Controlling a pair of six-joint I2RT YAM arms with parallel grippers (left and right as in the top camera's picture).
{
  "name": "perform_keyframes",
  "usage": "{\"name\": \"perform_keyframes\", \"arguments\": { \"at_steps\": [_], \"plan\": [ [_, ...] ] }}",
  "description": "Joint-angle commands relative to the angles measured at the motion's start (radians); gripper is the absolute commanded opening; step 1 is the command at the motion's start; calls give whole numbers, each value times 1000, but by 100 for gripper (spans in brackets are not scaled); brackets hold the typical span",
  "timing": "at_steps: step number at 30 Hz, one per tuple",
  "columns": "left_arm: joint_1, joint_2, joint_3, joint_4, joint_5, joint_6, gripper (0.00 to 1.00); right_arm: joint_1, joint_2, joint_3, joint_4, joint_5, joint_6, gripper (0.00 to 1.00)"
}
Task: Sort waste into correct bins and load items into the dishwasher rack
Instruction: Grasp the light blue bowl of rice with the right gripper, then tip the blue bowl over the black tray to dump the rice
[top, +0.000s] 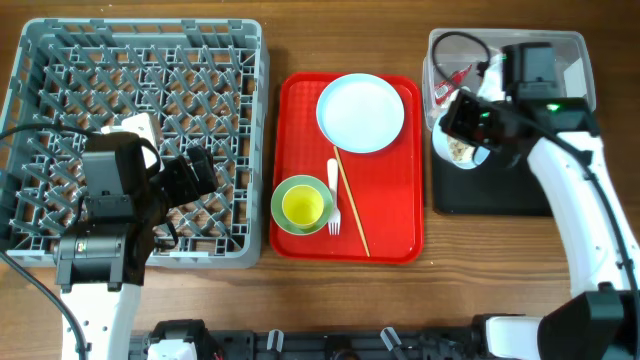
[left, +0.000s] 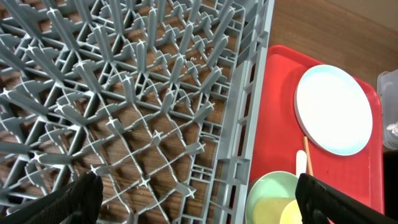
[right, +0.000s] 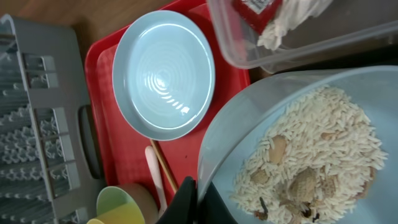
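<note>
Rice (right: 317, 143) lay heaped in the pale blue bowl (right: 224, 143), pinched at its rim by the right gripper (right: 194, 198) above the black tray (top: 490, 195), presumably for tipping out. The left gripper (left: 199, 190) hovered, fingers spread, over the dishwasher rack (top: 60, 60).

Overhead: straight down, whole tabletop (top: 300, 35). Left wrist: close, oblique over dishwasher rack (left: 239, 124). Right wrist: closest, over pale blue bowl (right: 249, 124). All 3 share white plate (top: 360, 112).

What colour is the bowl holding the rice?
Pale blue; the bowl shows best in the right wrist view.
</note>
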Motion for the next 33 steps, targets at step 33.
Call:
{"name": "perform_keyframes", "arguments": {
  "at_steps": [33],
  "plan": [
    [-3, -1, 14, 2, -13, 2, 100, -591, 145, -400, 929, -1255, 920, 4]
  ]
}}
